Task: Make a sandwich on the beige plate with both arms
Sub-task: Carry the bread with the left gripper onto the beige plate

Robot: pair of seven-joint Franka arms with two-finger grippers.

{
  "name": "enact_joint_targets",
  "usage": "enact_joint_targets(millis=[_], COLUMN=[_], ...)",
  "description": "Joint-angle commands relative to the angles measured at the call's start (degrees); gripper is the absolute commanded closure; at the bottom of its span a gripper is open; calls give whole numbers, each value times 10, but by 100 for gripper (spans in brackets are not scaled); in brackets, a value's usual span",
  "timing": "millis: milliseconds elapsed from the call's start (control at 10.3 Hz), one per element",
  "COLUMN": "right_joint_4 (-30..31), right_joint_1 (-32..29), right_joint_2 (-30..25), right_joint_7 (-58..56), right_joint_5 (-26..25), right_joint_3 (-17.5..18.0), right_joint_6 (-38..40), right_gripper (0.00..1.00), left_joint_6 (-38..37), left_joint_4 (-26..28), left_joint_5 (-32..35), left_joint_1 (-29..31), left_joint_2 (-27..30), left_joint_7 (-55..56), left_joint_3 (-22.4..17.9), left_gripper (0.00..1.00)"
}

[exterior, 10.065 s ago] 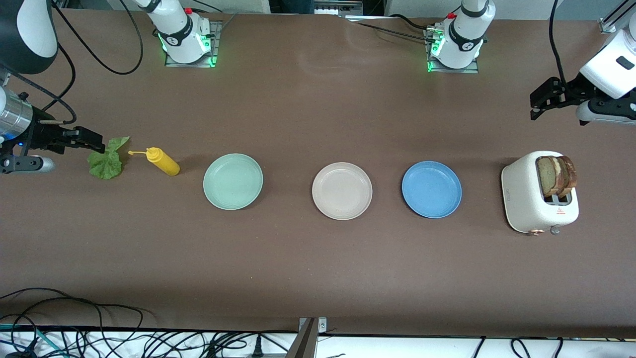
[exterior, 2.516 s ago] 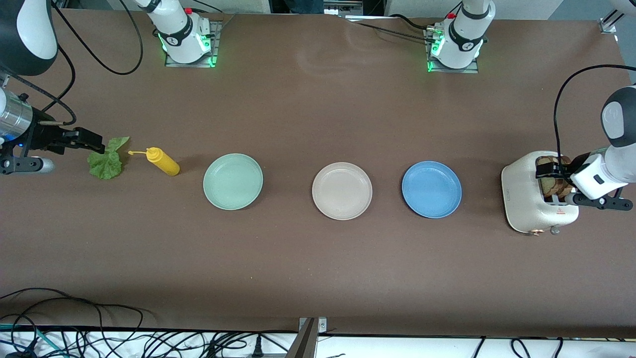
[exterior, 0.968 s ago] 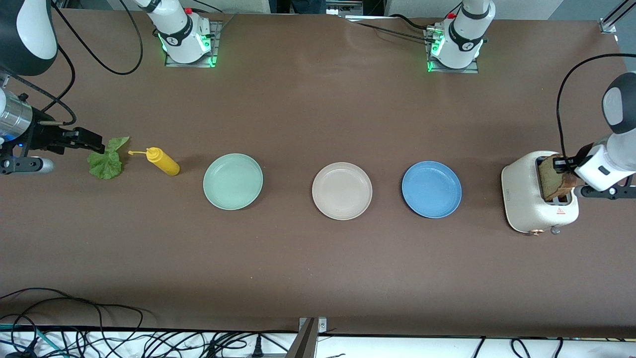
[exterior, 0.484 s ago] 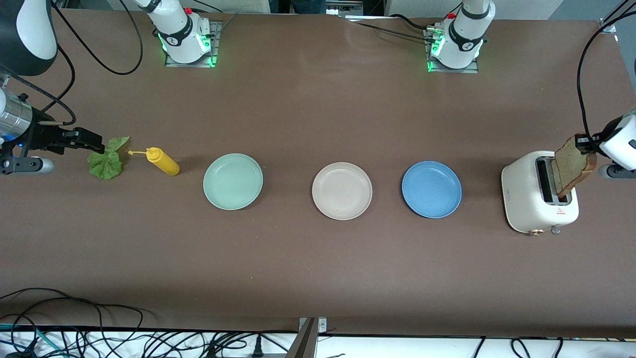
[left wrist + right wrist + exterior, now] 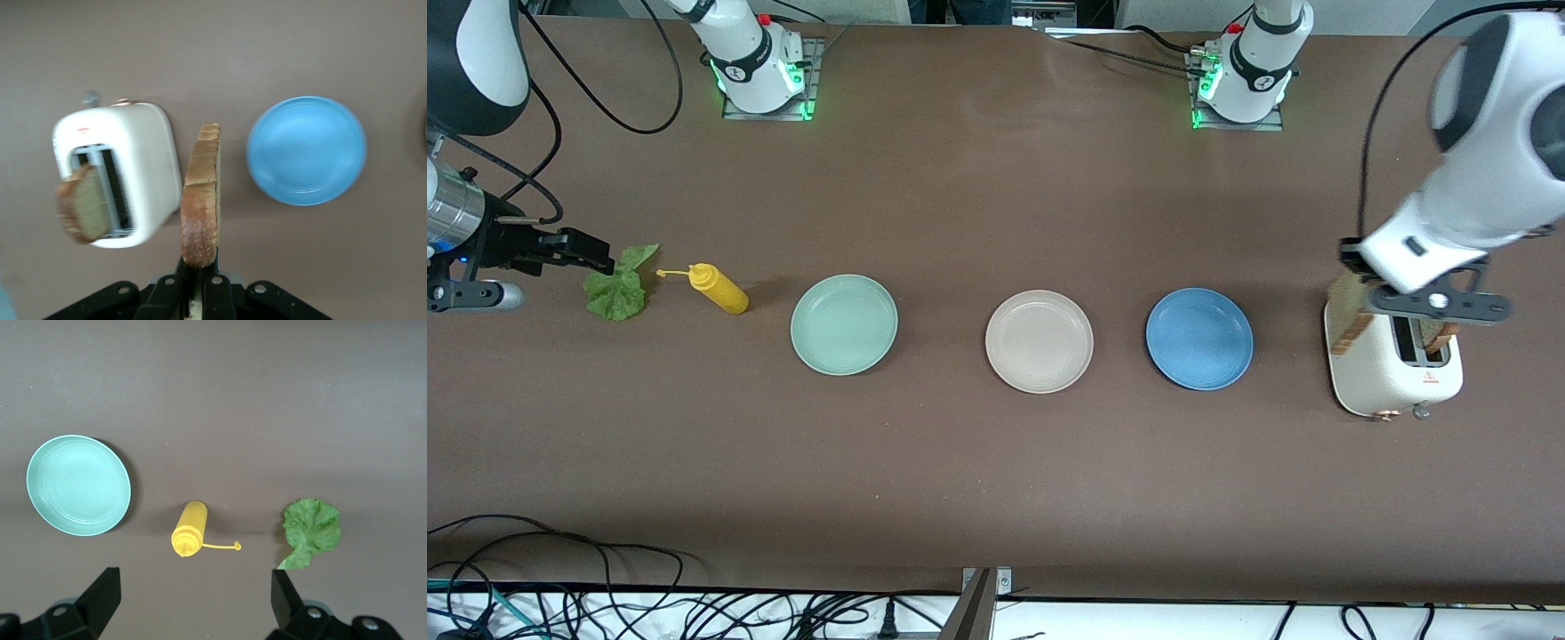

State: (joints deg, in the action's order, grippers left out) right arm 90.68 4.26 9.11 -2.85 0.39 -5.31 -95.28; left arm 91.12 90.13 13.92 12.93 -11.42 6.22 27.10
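Brown table (image 5: 996, 462); cables (image 5: 605, 604) along near edge.

- A big brown table (image 5: 978, 462) holds everything.
- A ruffled green lettuce leaf (image 5: 618, 286) lies at the right arm's end.
- A yellow squeeze bottle (image 5: 719, 288) lies on its side just beside the leaf.
- Then come three round plates in a row, apart from each other: a mint-green plate (image 5: 843, 324), a pale beige plate (image 5: 1039, 340) and a blue plate (image 5: 1199, 338).
- A white toaster (image 5: 1383, 373) stands at the left arm's end.
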Motion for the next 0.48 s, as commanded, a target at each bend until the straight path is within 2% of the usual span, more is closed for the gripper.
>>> enact_joint_targets(millis=[0,194,387], right_joint_4=[-3,-3,-3], right_joint_1=[-4,-4,-4], right_joint_2=[-2,-2,-2], right_joint_7=[-7,-6,-7], right_joint_5=[8,8,8], right_joint_3=[2,2,2], right_joint_6=[4,4,4], right_gripper=[0,0,0], left_joint_6=[-7,3,7], left_joint_4=[-16,-35,-81], left_joint_5=[-24,-32,-111], left_joint_1=[-57,-106,-129], left_joint_2=[-45,-75,-107], left_joint_7=[70,158,165], left_joint_3=[15,16,16], left_gripper=[100,100,100])
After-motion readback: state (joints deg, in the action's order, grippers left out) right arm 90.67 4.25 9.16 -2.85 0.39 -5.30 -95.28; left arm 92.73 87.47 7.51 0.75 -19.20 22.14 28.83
